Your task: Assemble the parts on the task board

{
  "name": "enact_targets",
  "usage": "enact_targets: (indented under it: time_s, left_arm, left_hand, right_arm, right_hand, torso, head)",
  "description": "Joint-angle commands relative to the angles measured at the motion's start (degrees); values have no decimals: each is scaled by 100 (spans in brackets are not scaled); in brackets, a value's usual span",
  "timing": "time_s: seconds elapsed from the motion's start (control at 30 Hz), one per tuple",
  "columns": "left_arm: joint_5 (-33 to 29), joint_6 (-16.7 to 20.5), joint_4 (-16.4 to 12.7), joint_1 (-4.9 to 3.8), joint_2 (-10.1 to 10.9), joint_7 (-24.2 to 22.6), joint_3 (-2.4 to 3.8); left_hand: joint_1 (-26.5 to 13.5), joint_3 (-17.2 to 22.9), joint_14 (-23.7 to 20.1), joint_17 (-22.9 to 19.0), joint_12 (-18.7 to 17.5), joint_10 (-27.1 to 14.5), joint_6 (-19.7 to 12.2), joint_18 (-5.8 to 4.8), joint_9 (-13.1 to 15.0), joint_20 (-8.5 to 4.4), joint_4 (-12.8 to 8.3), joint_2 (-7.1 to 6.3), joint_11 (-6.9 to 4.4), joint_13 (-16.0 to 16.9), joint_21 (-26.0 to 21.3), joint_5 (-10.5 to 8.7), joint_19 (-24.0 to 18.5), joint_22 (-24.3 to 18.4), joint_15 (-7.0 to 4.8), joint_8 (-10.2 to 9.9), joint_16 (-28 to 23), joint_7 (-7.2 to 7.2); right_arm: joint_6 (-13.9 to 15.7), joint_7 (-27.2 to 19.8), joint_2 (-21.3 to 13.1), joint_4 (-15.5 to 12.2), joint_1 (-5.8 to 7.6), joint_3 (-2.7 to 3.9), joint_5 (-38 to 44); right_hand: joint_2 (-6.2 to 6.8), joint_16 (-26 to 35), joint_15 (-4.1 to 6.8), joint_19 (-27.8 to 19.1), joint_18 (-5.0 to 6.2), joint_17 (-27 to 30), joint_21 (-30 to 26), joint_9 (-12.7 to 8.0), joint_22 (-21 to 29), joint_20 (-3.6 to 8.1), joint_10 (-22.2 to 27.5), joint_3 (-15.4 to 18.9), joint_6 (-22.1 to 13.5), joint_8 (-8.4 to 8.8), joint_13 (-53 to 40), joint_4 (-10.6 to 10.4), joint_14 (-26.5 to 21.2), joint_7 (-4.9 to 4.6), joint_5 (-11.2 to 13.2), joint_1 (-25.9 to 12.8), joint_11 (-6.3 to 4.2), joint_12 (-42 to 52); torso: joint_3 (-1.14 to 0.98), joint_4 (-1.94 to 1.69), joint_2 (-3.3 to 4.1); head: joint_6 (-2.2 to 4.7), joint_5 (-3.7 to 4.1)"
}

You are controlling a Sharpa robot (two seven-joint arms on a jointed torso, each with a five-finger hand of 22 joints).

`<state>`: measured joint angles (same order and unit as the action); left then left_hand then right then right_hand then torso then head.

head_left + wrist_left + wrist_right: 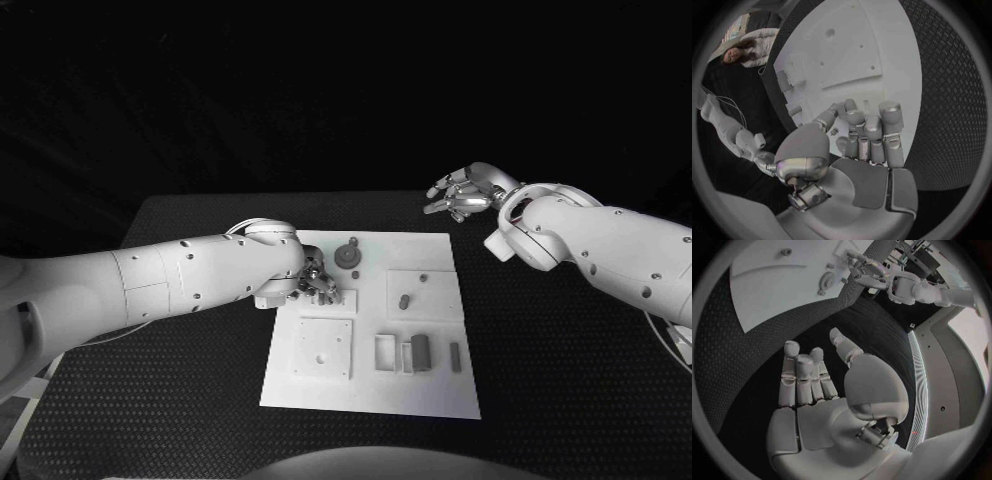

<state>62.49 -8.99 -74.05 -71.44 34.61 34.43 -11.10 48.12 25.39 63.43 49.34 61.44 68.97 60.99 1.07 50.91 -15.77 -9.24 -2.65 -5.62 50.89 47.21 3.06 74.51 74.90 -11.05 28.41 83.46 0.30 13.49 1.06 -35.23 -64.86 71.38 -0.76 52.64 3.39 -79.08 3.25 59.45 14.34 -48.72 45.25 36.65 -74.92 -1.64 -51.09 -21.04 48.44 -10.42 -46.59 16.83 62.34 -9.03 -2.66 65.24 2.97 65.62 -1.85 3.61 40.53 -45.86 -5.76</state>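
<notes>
White left hand (315, 285) curls over task board (433, 390), its grasp unclear; right hand (469, 192) splayed, empty.

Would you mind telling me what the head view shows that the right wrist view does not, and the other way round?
Head view: the near half of the task board, with a square plate and dark parts beside it.
Right wrist view: the palm side of the right hand, its fingers apart and nothing in it, above the black table.
Both: the left hand at the board's far left part, the round part next to it, and the right hand off the board.
</notes>
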Motion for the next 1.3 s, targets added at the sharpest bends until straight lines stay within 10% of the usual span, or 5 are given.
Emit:
enact_targets:
  time_s: [0.03,1.3]
  left_arm:
    - [1,-47,-3,10,1,1,-8]
    - [4,146,-3,10,17,-7,-7]
  left_hand:
    - [-68,-40,-2,-11,2,-10,19,412,-5,-6,5,-29,7,-7,-41,-29,-15,81,-38,-29,5,41]
    - [-493,-521,-7,-33,4,-13,96,480,85,-20,165,-211,-36,-21,-101,-28,-32,72,-83,-140,13,-1]
  right_arm:
    - [-68,-22,-5,-8,-1,3,-13]
    - [-54,-25,-2,1,-1,3,-13]
  right_hand:
    - [-34,-31,-4,0,66,6,-30,-1,-45,-29,31,23,-10,38,8,1,-37,-40,-9,-19,4,35]
    - [-31,-33,-4,-2,66,9,-31,-1,-46,-29,33,21,-11,39,14,1,-40,-40,-9,-10,4,39]
  torso:
    - [-2,3,1]
    - [0,2,-1]
  head:
    - [-17,-11]
    - [-20,-2]
